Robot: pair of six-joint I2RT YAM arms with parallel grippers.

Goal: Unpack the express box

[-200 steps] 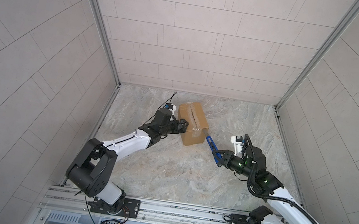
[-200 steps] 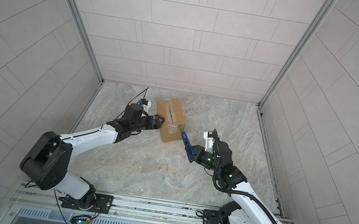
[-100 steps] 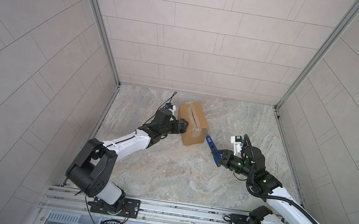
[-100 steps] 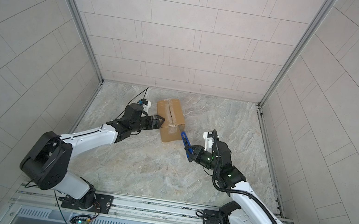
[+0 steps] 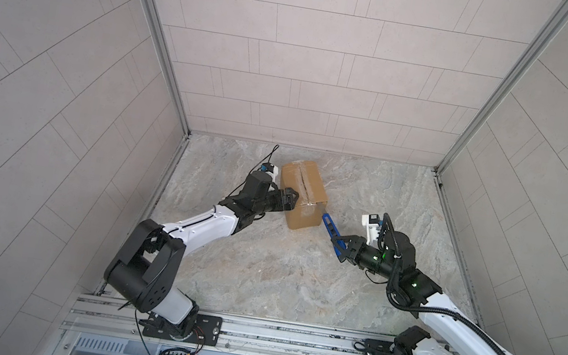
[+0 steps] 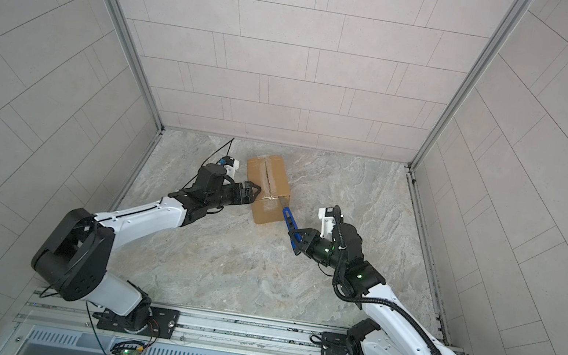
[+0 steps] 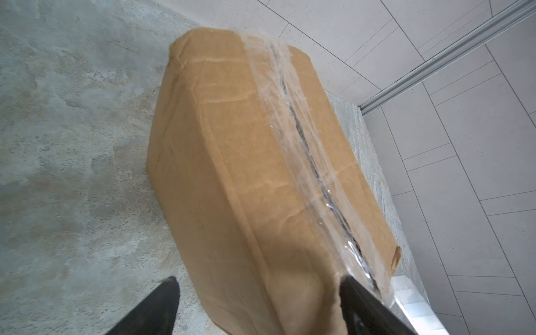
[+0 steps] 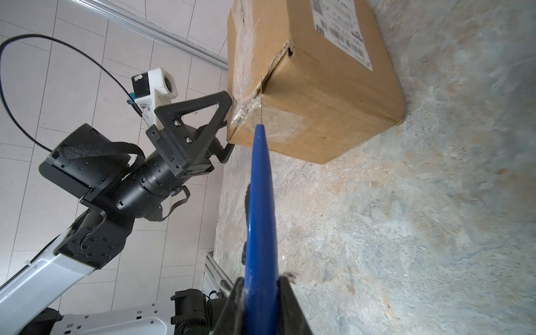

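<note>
Toward the back of the grey marbled tabletop (image 5: 260,267), left of the middle in both top views, lies the small brown corrugated cardboard express box (image 5: 306,186) (image 6: 268,183). It rests flat on the surface, turned at an angle to the pale tiled back wall (image 5: 310,74), near it but apart. Its top flaps are down, and a strip of shiny clear tape (image 7: 290,116) runs along the seam between them and over onto the near end face. A white printed label (image 8: 342,29) sits on a side face, seen in the right wrist view.

The left gripper (image 5: 293,200) (image 8: 229,123) reaches in from the left at the box's near end, its black jaws spread wide and holding nothing. One triangular finger (image 8: 203,107) touches the top edge of the box right by the taped seam. The other finger (image 7: 156,307) sits low beside the box's left side wall, and the left wrist view shows bare tabletop between it and the cardboard.

The right gripper (image 5: 339,246) (image 8: 261,290) is clamped on the handle of a long blue plastic cutter (image 5: 328,228) (image 8: 261,188), which slants from it toward the box. The cutter's thin metal blade (image 8: 261,98) reaches the top edge of the near end face, where the tape folds over and the flap edge is slightly torn and lifted. Whether the blade has entered the cardboard cannot be told. The right gripper itself is apart from the box, over open tabletop.
</note>
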